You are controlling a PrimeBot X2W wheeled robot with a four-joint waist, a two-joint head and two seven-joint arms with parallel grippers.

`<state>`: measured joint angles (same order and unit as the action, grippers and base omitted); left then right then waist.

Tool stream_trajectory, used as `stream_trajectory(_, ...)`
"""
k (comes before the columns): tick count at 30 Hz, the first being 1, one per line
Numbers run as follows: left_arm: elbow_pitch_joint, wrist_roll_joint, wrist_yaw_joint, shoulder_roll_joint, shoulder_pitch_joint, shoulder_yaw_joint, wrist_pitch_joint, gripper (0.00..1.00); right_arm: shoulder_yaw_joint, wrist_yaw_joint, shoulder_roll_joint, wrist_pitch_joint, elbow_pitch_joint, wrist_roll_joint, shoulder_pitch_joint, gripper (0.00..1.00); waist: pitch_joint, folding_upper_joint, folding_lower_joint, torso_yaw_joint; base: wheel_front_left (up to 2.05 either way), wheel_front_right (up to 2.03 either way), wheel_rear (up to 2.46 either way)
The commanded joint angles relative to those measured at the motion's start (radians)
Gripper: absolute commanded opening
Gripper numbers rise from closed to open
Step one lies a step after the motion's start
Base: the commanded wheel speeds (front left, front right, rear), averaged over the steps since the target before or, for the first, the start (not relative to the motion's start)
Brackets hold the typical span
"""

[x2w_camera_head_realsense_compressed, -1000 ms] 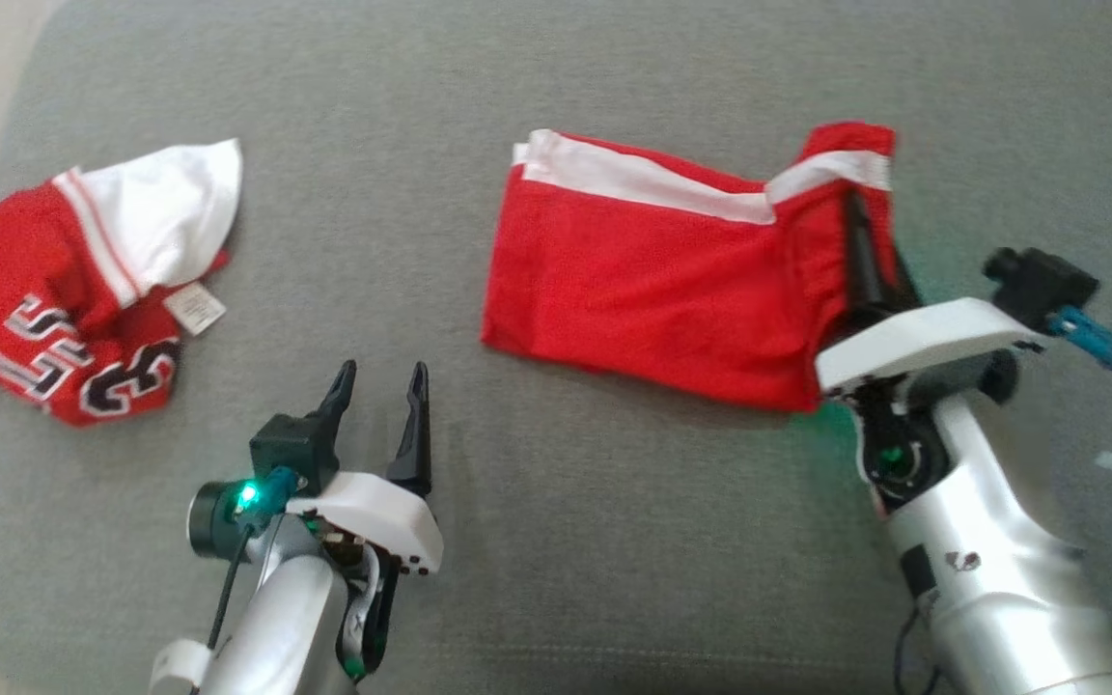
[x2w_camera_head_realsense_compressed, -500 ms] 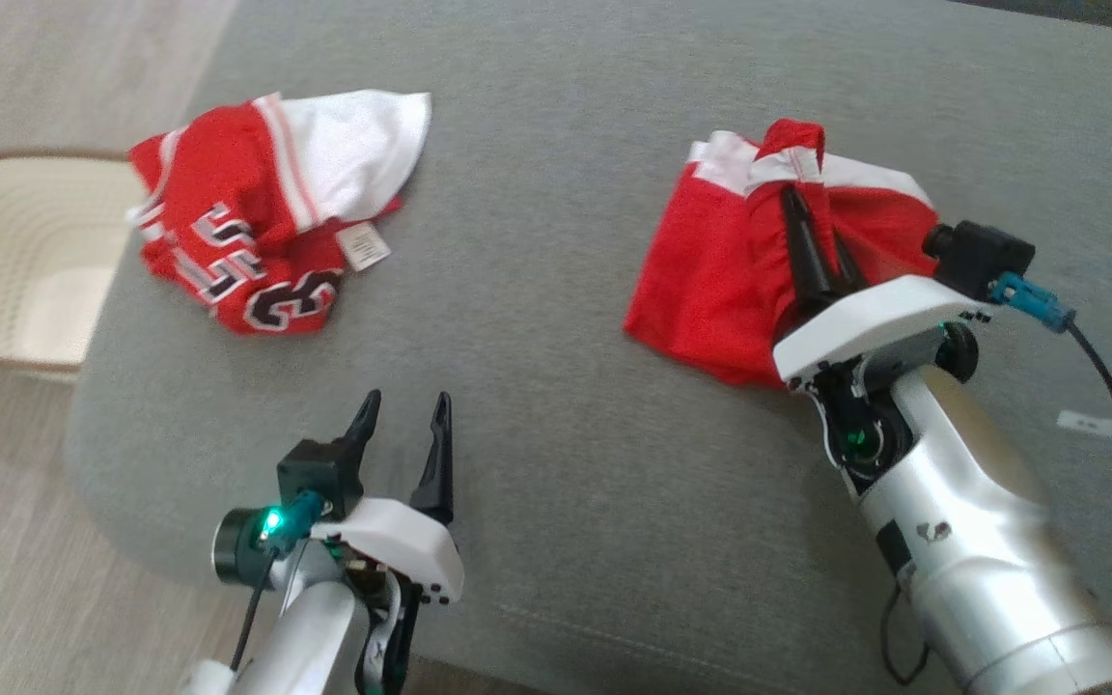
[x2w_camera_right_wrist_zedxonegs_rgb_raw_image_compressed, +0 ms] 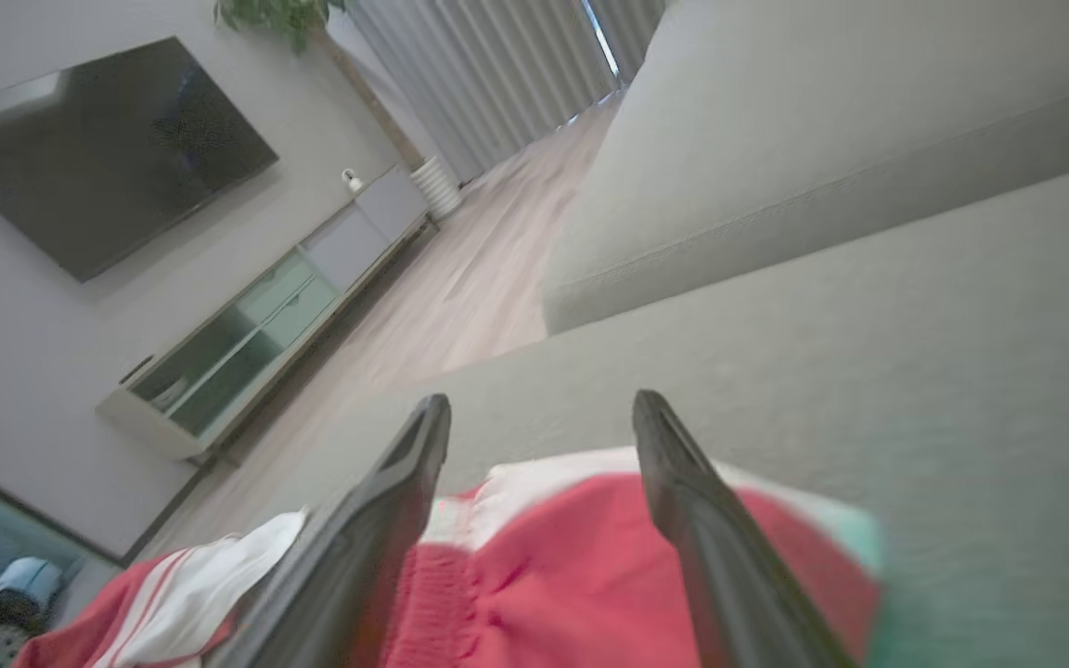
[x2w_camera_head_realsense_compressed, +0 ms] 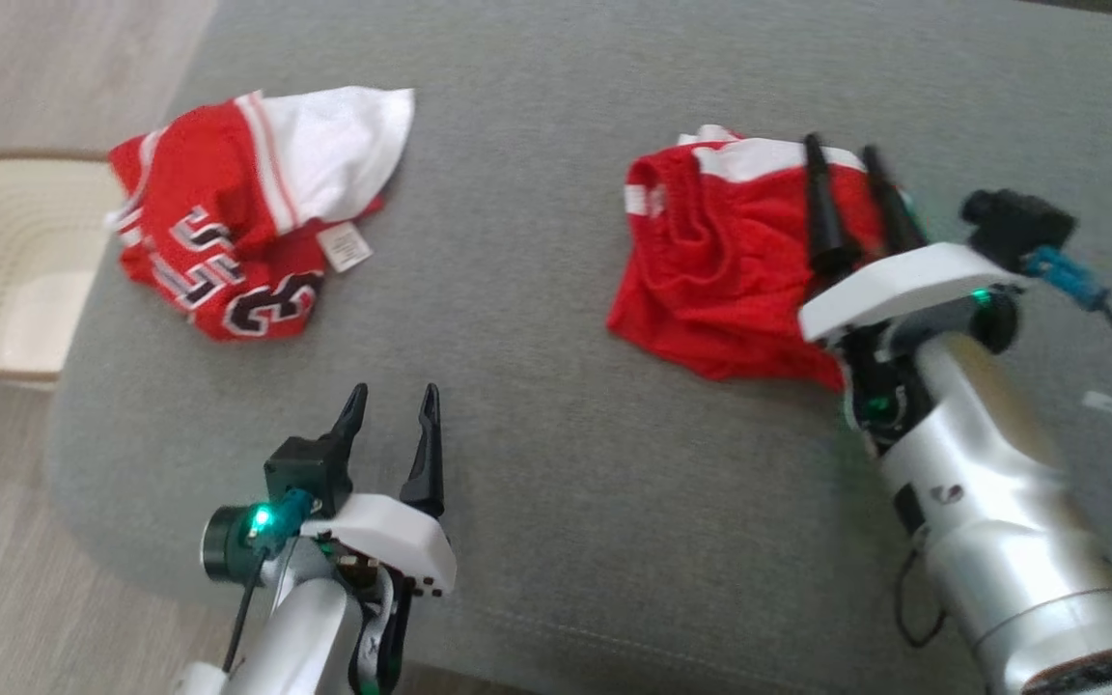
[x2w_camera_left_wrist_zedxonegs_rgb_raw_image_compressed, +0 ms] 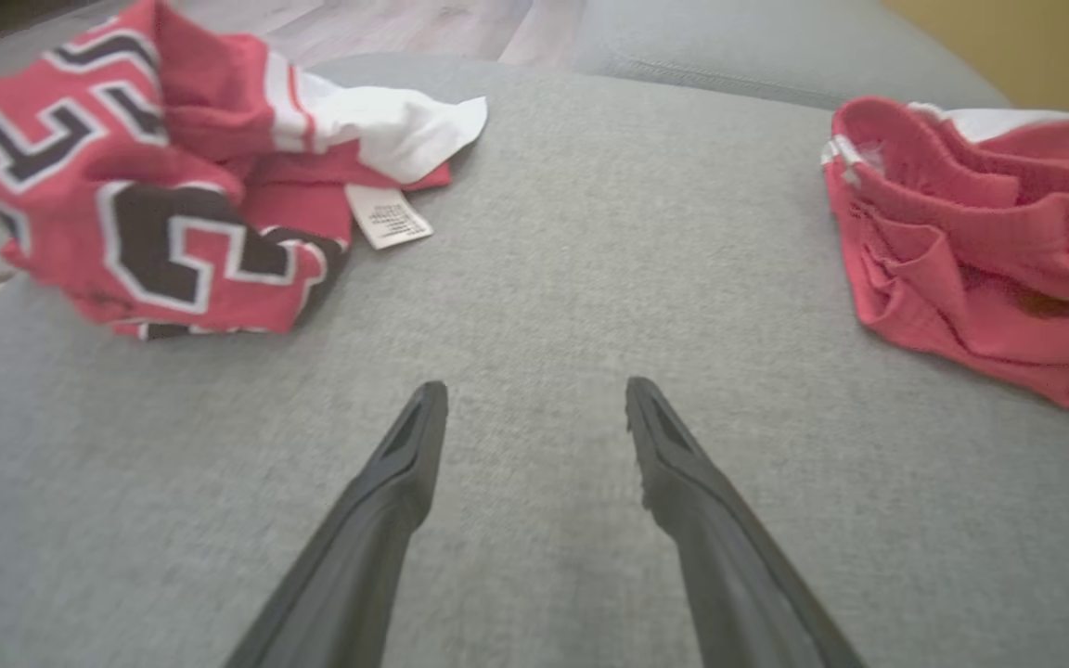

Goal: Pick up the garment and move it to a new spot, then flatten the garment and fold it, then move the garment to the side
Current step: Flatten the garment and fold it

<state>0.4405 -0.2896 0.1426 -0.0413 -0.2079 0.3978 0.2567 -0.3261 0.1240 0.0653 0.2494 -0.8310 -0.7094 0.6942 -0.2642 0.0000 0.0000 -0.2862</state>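
- My left gripper hovers over the near part of the grey cushion, fingers spread wide and holding nothing.
- My right gripper reaches forward over the red shorts, fingers parted and gripping nothing.
- The shorts lie bunched on the cushion's right side. A crumpled jersey lies well apart on the left.

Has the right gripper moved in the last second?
Yes. Measured against the crumpled jersey, the right gripper has come leftward, closer to it, folding the red shorts' end over, and now stands open.
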Motion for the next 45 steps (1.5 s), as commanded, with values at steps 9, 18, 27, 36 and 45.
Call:
stream_trajectory(9, -0.054, 0.056, 0.003, -0.009, -0.035, -0.068, 0.005, 1.0, 0.301, 0.007, -0.015, 0.012, 0.161, 0.313, -0.132, 1.0, 0.015, 0.0, 0.0, 0.142, 0.0, 0.0, 0.0)
stream_trajectory(18, -0.077, 0.116, 0.0, -0.009, -0.008, -0.117, 0.005, 1.0, 0.483, 0.007, -0.015, 0.012, 0.329, 0.521, -0.304, 1.0, 0.054, 0.0, 0.0, 0.226, 0.0, 0.0, 0.0)
stream_trajectory(27, -0.092, 0.139, -0.007, -0.009, 0.06, -0.163, 0.005, 1.0, 0.479, 0.007, -0.015, 0.012, 0.385, 0.524, -0.429, 1.0, 0.11, 0.0, 0.0, 0.28, 0.0, 0.0, 0.0)
stream_trajectory(36, -0.102, 0.149, -0.016, -0.009, 0.114, -0.186, 0.005, 1.0, 0.456, 0.007, -0.015, 0.012, 0.386, 0.517, -0.491, 1.0, 0.141, 0.0, 0.0, 0.284, 0.0, 0.0, 0.0)
stream_trajectory(45, -0.102, 0.13, -0.023, -0.009, 0.099, -0.155, 0.005, 1.0, 0.273, 0.007, -0.015, 0.012, 0.396, 0.471, -0.436, 1.0, 0.108, 0.0, 0.0, 0.235, 0.0, 0.0, 0.0)
